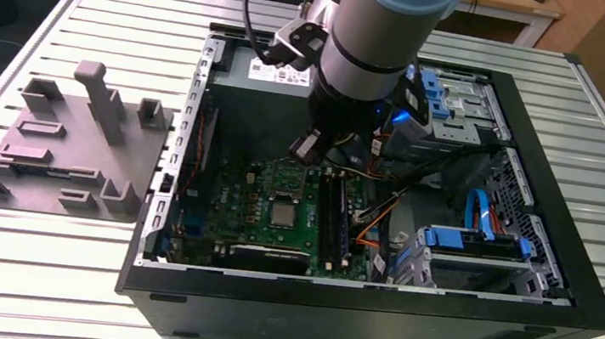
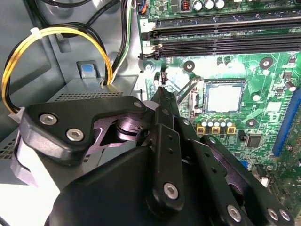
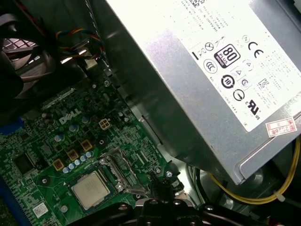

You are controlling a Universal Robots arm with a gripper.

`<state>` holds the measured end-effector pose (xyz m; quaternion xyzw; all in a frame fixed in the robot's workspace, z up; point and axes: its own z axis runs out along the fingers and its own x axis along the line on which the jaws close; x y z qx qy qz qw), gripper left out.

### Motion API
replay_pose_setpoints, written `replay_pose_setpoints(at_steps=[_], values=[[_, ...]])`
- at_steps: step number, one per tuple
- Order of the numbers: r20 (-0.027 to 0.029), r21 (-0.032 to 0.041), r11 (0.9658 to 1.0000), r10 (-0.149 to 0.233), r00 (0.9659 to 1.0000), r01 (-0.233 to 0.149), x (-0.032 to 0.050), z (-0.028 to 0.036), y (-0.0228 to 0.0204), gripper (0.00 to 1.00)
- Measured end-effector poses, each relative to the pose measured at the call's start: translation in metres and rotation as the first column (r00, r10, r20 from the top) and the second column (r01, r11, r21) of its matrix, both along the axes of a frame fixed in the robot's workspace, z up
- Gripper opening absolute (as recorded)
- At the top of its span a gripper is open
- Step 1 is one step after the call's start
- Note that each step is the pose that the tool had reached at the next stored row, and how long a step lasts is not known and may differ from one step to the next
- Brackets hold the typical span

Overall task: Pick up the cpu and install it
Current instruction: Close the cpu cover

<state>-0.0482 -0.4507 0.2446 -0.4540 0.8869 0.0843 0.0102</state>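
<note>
Cpu already sits in its socket on green board, mid-case; gripper clenched, holding nothing, tip just beside socket lever; lever prob. not latched yet.

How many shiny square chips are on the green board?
1. The cpu lies near the middle of the green board; the arm may hide others.

Room-wise: the cpu sits bare, open from above. Tight around it though. Black memory sticks run near it on 1 side, the big grey power supply box looms by another, and looped yellow cables hang along the case wall next to the tool.
</note>
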Motion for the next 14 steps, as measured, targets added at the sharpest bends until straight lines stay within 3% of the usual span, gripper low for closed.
replay_pose_setpoints(at_steps=[14], values=[[-0.0001, -0.0015, 1.0, 0.005, 1.0, -0.005, -0.0006, 0.0013, 0.0, 0.1]])
